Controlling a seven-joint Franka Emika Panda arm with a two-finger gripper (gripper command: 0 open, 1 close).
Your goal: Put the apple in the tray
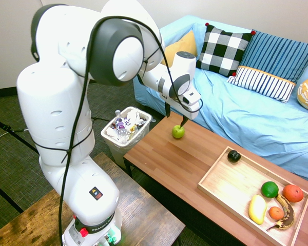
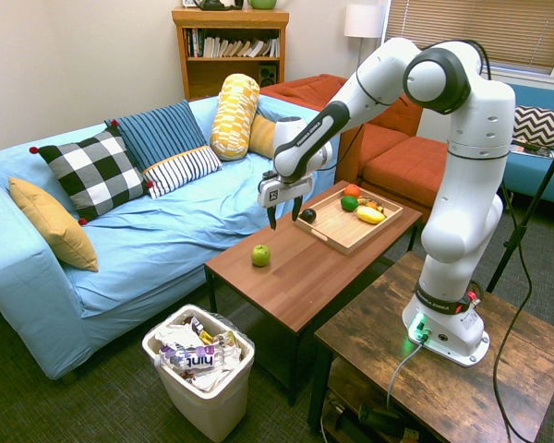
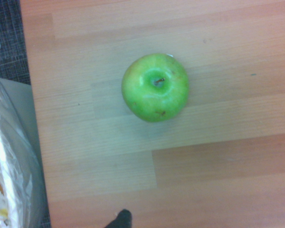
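Observation:
The yellow-green apple (image 1: 178,131) (image 2: 260,255) sits on the wooden coffee table (image 1: 185,164) near the end by the sofa and the waste bin. The wrist view shows the apple (image 3: 155,87) from straight above, stem up. My gripper (image 1: 175,117) (image 2: 283,219) hangs open a little above the apple, fingers pointing down, holding nothing. The light-wood tray (image 1: 231,182) (image 2: 343,229) lies at the other end of the table and holds several fruits.
In the tray lie a black fruit (image 1: 234,156), a dark green lime (image 1: 269,189), a yellow fruit (image 1: 257,209) and others. A white plastic waste bin (image 1: 126,128) (image 2: 201,365) full of rubbish stands off the table's end. The blue sofa (image 1: 246,113) runs along the far side.

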